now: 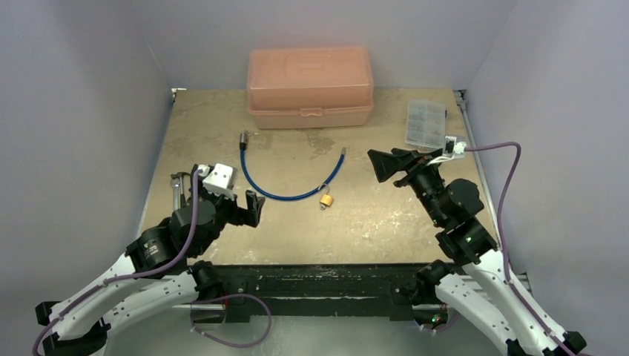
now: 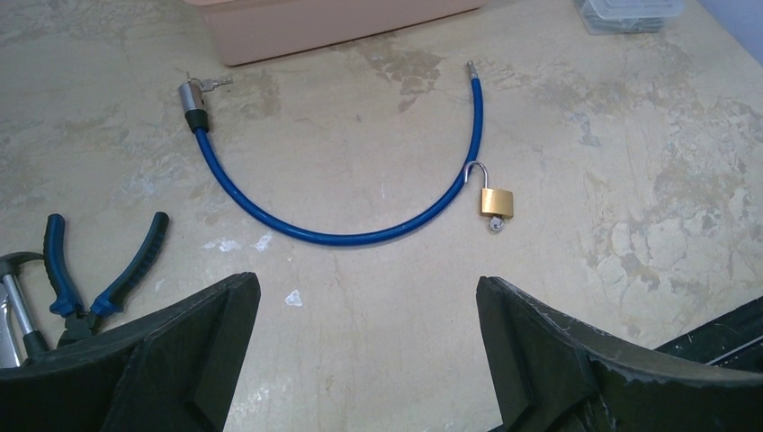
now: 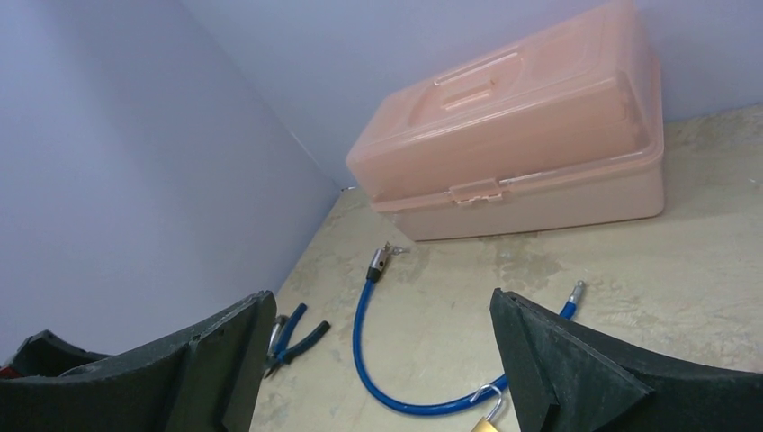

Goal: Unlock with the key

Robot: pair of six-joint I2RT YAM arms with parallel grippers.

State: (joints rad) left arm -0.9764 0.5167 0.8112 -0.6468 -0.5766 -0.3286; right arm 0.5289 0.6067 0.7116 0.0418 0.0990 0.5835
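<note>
A small brass padlock (image 1: 326, 199) lies mid-table with its silver shackle hooked round a blue cable (image 1: 282, 194). In the left wrist view the padlock (image 2: 498, 202) has the tiny silver key (image 2: 494, 225) at its bottom end. A second small key (image 2: 214, 84) sticks out of the cable's silver lock head (image 2: 191, 97). My left gripper (image 1: 248, 202) is open and empty, a little left of and nearer than the padlock. My right gripper (image 1: 383, 167) is open and empty, raised to the padlock's right. In the right wrist view the padlock (image 3: 490, 421) is cut off by the bottom edge.
A peach plastic toolbox (image 1: 310, 85) stands at the back centre. A clear parts box (image 1: 425, 122) lies at the back right. Blue-handled pliers (image 2: 99, 270) and another metal tool lie at the left edge beside my left arm.
</note>
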